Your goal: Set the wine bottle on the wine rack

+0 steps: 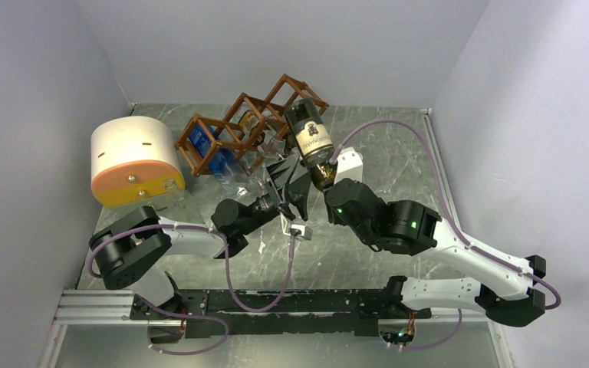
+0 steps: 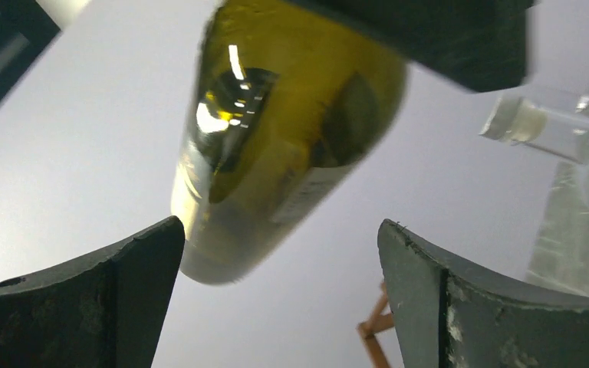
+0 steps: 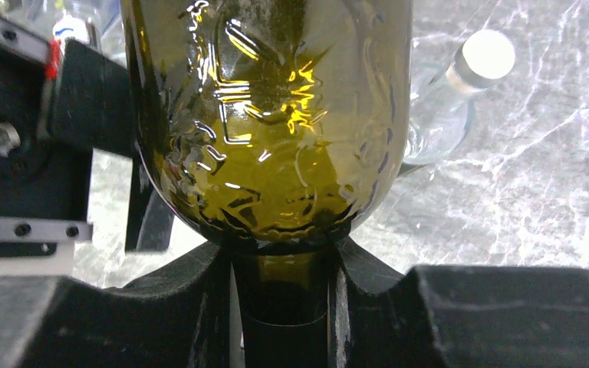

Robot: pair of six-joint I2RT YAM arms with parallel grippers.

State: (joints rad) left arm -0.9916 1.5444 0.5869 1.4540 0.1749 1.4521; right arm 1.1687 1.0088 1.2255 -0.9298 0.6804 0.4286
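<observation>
Rack: wine rack stands at the far middle of the table, its stepped cells rising to the right; the highest cell is the one nearest the bottle.
Bottle: wine bottle is off the table, lifted at a tilt, its base up against the mouth of that right-hand cell. Whether the base has entered the cell cannot be told.
Long axis: runs from the arms toward the rack, base leading and raised, neck trailing low.
Right gripper: right gripper is clamped narrow on the bottle's neck, just below the shoulder, and carries it alone.
Left gripper: left gripper is spread wide, fingers either side of the glass body without touching it, holding nothing.
Nearer arm: the right, directly behind the bottle on its axis.
Coming move, as a judgement: a push along that axis, with the base kept lined up to the cell so it does not catch on the frame.
</observation>
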